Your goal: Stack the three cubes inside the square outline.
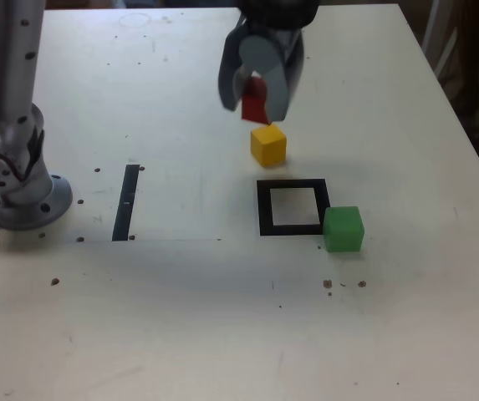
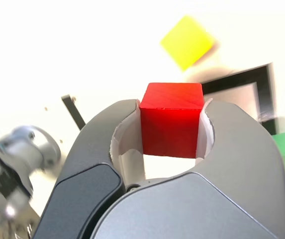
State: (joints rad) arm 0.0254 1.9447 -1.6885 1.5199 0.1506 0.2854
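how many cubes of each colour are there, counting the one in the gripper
red: 1, the cube held in the gripper
yellow: 1, the cube on the table
green: 1, the cube at the square outline's corner
total: 3

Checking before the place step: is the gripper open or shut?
Shut on the red cube: in the wrist view the gripper has a finger pressed against each side of it.

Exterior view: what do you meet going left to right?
Arm base → black strip → yellow cube → green cube. Left out: the end effector, its red cube and the square outline, which overlap the yellow cube's span.
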